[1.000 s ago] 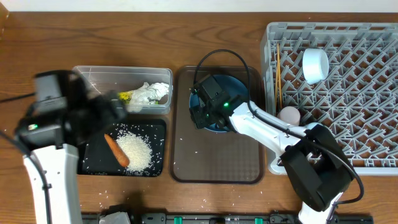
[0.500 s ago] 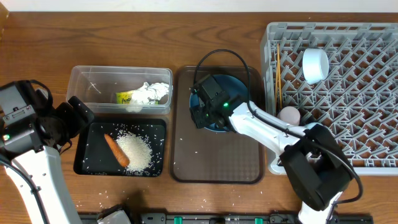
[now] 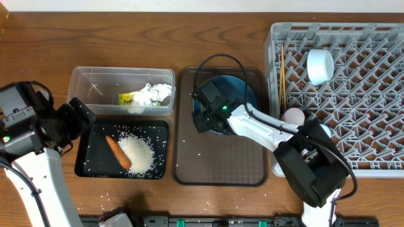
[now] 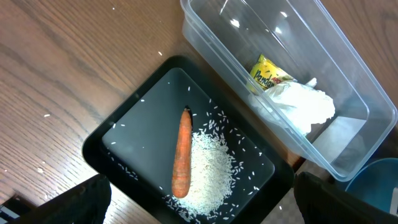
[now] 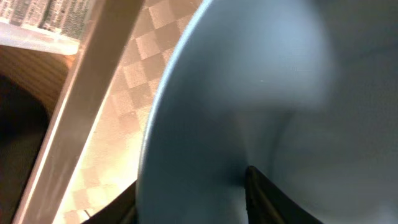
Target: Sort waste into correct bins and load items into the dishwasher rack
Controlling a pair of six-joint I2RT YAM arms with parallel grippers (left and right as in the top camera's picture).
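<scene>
Dark blue plate (image 3: 238,91) lies with its edge under the right hand (image 3: 201,120).

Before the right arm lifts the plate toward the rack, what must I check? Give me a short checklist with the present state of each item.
1. Right pincer at the plate rim: ok.
2. Grip closed firmly on plate: cannot tell.
3. Free room in rack: ok.
4. Left pincer open, far from the path: ok.
5. Tissue and wrapper in tub: ok.
</scene>
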